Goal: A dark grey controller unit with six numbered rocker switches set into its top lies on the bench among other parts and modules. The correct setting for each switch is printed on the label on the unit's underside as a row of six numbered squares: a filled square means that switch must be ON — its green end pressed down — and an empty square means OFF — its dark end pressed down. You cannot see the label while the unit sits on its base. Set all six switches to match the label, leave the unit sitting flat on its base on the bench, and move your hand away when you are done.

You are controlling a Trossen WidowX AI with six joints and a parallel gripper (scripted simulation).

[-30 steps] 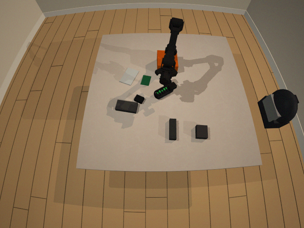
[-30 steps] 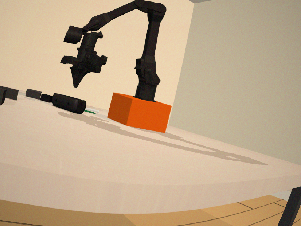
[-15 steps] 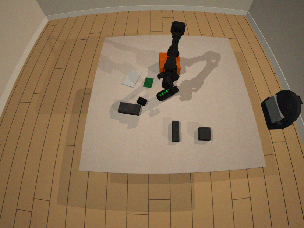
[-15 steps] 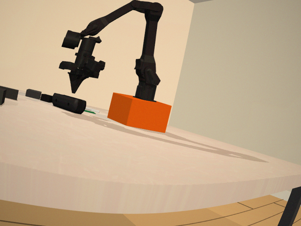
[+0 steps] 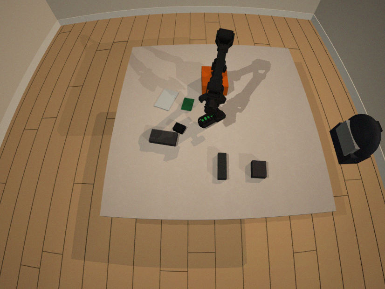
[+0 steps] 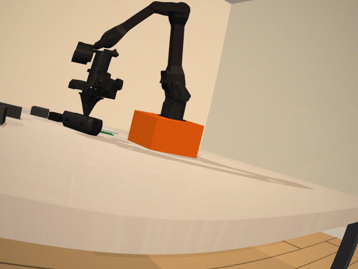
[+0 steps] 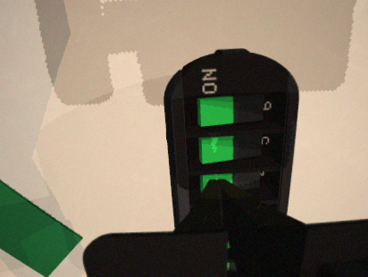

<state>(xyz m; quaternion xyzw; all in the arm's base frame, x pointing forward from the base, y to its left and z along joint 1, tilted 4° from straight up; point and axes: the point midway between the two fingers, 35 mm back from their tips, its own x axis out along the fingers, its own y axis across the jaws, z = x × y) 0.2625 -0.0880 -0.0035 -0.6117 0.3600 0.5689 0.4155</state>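
Note:
The dark grey controller unit [image 5: 203, 124] [image 6: 75, 122] [image 7: 237, 73] sits on its base on the bench, top up. In the wrist view, switch 6 [image 7: 216, 112], switch 5 [image 7: 217, 150] and a third switch show green halves on the ON side; the third one's number is mostly covered. The other switches are mostly hidden by the fingers, with slivers of green between them. The label underneath is hidden. My gripper [image 6: 86, 115] [image 7: 216, 187] is shut and empty. Its tip is at the unit's top, over the green half of the third switch; contact is not clear.
A green board [image 5: 187, 104] [image 7: 33, 243] and a pale panel [image 5: 166, 99] lie left of the arm. A small black block [image 5: 179, 127] and a long dark box [image 5: 163, 137] are left of the unit. Two dark blocks [image 5: 221, 166] [image 5: 258, 169] stand farther off. The arm's orange base [image 6: 173, 139] is behind.

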